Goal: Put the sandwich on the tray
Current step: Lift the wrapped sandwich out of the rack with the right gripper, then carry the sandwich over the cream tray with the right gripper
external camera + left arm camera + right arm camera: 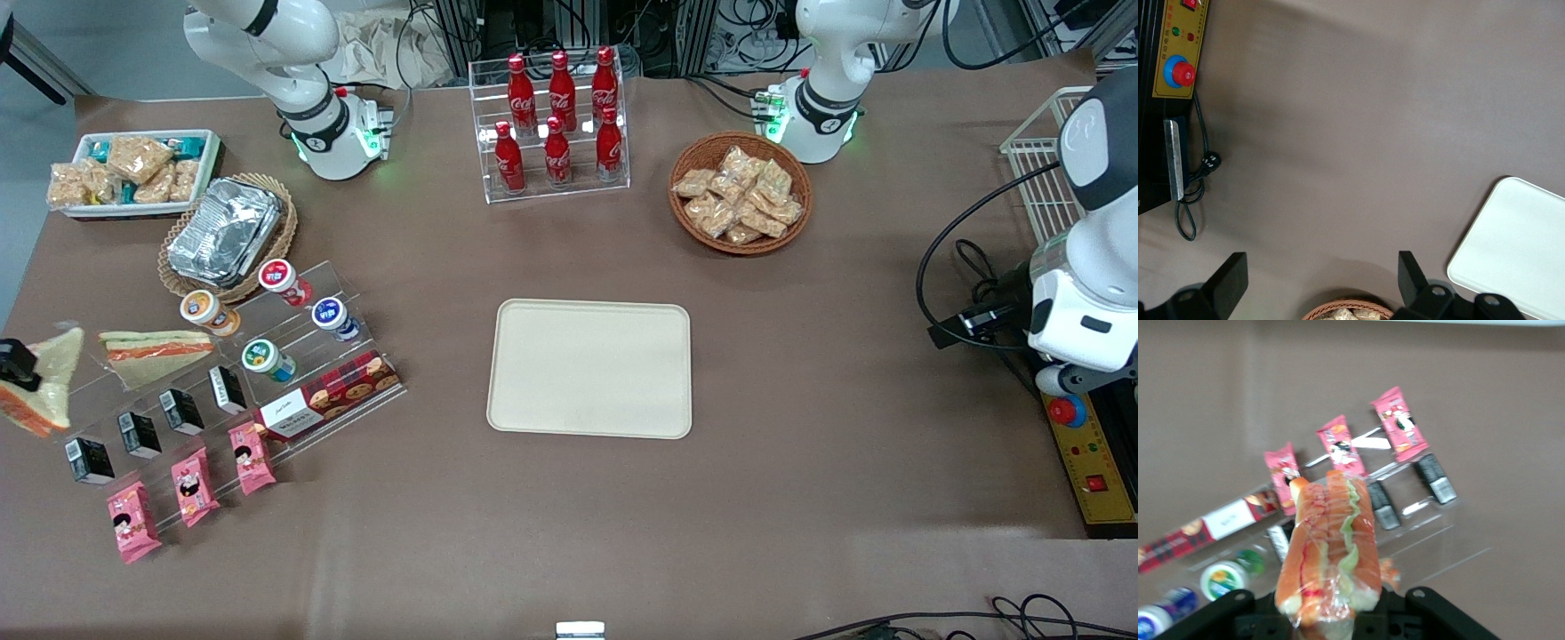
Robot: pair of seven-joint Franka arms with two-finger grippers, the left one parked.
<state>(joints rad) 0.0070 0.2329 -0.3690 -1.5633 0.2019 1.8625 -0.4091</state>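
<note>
The end effector (16, 369) is closed on the sandwich (44, 384), holding it raised above the surface (800, 373) at the working arm's end. Just beside it lies the longer wrapped sandwich (153, 349). The tray (590, 368) sits well apart, toward the parked arm's end.

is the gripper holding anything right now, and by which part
Yes: the gripper is shut on the sandwich, jaws pinching one end, lifted above the clear snack rack.
</note>
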